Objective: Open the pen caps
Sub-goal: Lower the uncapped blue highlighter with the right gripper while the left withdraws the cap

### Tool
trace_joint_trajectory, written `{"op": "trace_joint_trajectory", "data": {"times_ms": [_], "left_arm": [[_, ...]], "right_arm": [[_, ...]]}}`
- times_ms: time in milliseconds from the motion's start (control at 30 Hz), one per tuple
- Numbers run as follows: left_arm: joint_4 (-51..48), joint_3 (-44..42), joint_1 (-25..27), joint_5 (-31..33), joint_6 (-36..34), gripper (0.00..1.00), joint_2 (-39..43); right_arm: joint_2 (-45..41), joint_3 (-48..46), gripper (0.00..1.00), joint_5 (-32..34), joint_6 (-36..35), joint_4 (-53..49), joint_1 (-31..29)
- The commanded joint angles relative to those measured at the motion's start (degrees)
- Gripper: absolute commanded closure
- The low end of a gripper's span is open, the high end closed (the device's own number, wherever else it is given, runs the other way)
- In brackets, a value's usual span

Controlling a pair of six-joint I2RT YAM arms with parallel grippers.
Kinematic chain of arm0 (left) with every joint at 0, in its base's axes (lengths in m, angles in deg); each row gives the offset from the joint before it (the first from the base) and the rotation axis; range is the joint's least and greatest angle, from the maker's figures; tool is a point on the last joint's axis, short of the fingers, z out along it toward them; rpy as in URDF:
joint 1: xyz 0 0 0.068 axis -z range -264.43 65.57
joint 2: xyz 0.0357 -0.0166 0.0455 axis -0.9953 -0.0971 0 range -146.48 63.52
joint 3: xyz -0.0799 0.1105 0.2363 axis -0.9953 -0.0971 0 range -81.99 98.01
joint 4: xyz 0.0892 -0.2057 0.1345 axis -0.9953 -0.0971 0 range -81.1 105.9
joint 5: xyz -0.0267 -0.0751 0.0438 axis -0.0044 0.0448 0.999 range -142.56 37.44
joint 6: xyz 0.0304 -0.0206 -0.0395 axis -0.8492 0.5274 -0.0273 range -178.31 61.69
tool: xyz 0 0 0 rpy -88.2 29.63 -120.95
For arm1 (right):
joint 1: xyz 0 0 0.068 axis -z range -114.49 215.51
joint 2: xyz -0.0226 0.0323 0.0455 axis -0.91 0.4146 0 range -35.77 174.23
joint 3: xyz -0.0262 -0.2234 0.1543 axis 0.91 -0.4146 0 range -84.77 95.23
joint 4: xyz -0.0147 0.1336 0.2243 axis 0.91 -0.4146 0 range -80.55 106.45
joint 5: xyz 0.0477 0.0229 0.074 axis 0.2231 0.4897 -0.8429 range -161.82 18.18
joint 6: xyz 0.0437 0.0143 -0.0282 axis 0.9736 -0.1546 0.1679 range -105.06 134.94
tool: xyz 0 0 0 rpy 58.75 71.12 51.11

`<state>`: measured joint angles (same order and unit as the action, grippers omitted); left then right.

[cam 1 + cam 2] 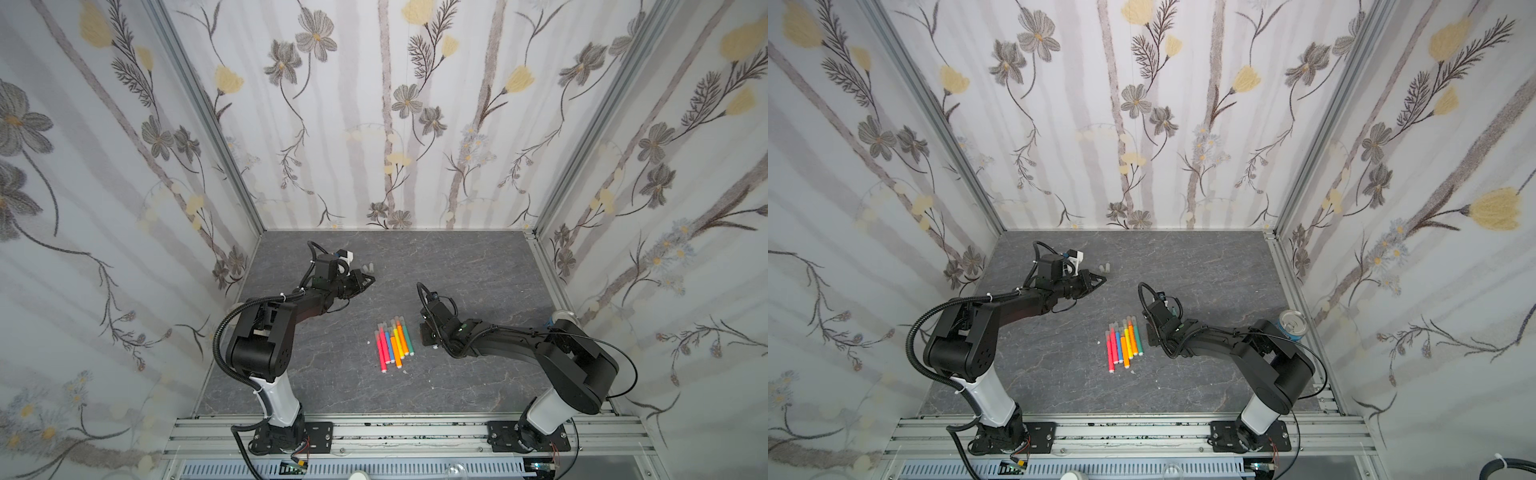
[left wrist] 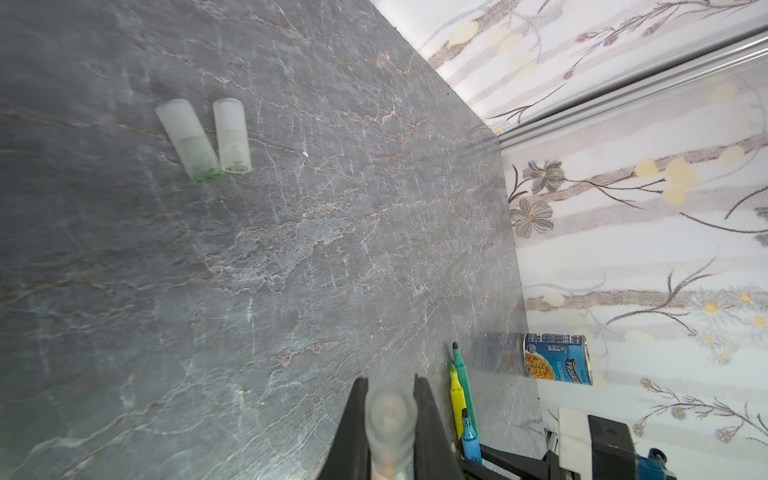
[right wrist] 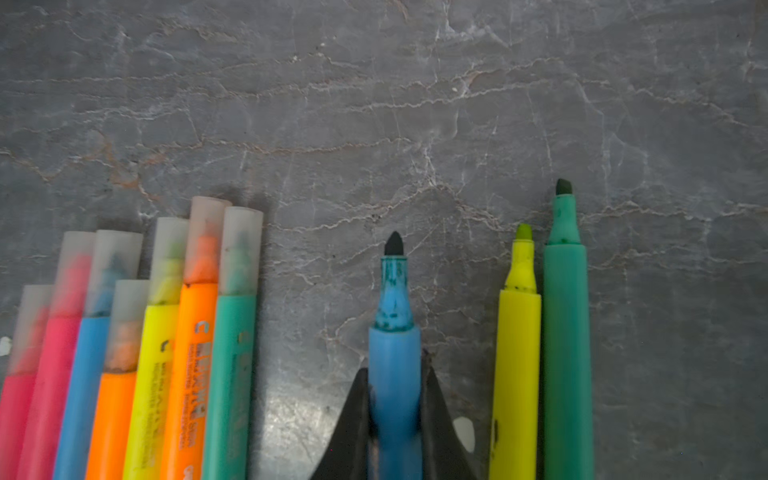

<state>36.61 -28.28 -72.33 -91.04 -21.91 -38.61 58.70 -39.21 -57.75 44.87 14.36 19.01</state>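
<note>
My left gripper is shut on one translucent pen cap and hovers over the back left of the table. Two loose pen caps lie side by side on the table just beyond it, and both top views show them faintly. My right gripper is shut on the barrel of an uncapped blue pen, low over the table. Beside it lie an uncapped yellow pen and an uncapped green pen. A row of several capped pens lies mid-table, with caps on.
A blue soup can stands at the right edge of the table behind the right arm, and the left wrist view shows this can too. A small white speck lies left of the pen row. Flowered walls close in three sides.
</note>
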Motion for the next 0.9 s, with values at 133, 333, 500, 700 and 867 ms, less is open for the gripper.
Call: {"op": "trace_joint_trajectory", "data": {"times_ms": [133, 333, 500, 700, 867], "left_arm": [[0.7, -0.1, -1.9, -1.5, -0.7, 1.00, 1.0], [0.2, -0.7, -3.1, -1.5, -1.2, 1.00, 2.1], [0.3, -1.1, -3.7, -1.6, -1.2, 1.00, 2.3], [0.5, -1.3, -3.8, -1.7, -1.3, 1.00, 2.3], [0.5, -1.9, -4.1, -1.6, -1.7, 1.00, 2.0]], "right_arm": [[2.3, 2.0, 0.96, 3.0, -0.1, -2.9, -2.0], [3.7, 3.0, 0.93, 4.0, 0.1, -4.2, -2.8], [3.9, 3.3, 0.87, 4.2, 0.1, -4.7, -3.2], [3.6, 3.7, 0.81, 4.9, 0.2, -5.6, -3.3], [4.0, 3.9, 0.78, 5.4, 0.1, -5.8, -3.3]]}}
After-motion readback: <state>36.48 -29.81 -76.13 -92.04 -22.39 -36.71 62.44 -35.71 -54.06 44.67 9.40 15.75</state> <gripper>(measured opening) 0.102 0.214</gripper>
